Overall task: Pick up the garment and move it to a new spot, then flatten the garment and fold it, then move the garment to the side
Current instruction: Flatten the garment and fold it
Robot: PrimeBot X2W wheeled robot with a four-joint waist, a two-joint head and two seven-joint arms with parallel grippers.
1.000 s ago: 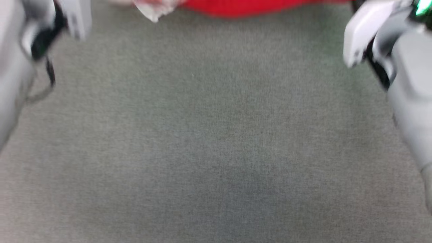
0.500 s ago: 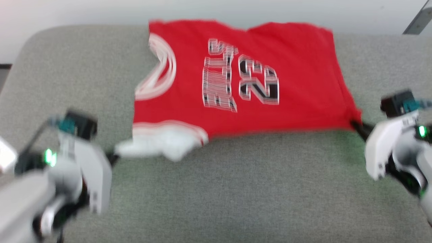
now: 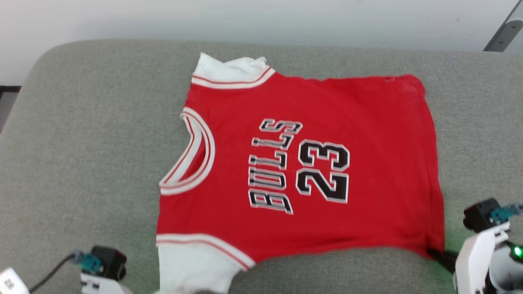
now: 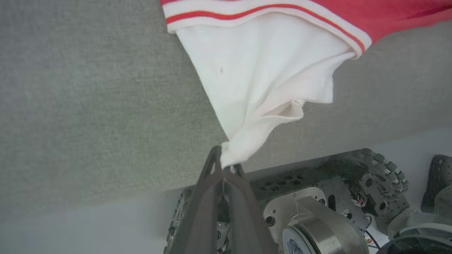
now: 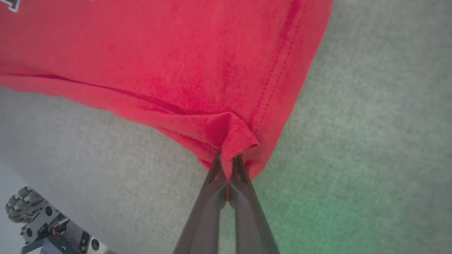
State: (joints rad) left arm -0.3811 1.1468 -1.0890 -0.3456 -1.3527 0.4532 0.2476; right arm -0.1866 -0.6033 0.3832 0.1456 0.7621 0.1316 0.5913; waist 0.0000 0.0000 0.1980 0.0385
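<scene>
The garment (image 3: pixel 310 163) lies spread front-up on the grey cushion, collar to the left and hem to the right, with black-and-white lettering across the chest. In the left wrist view my left gripper (image 4: pixel 226 164) is shut on the tip of the near white sleeve (image 4: pixel 261 70), which is pulled into a point. My right gripper (image 5: pixel 227 162) is shut on the near corner of the red hem (image 5: pixel 176 63). The head view shows its dark fingers at that corner (image 3: pixel 435 254). The far white sleeve (image 3: pixel 229 69) lies flat.
The grey cushion (image 3: pixel 81 143) reaches well beyond the garment to the left, with pale floor past its far edge. A metal bar (image 3: pixel 500 32) stands at the top right. My wheeled base (image 4: pixel 335 211) sits just below the cushion's near edge.
The head camera has swung up from bare cushion to take in the whole garment. The garment now lies flatter, its far sleeve showing. Both grippers stay shut on it.
</scene>
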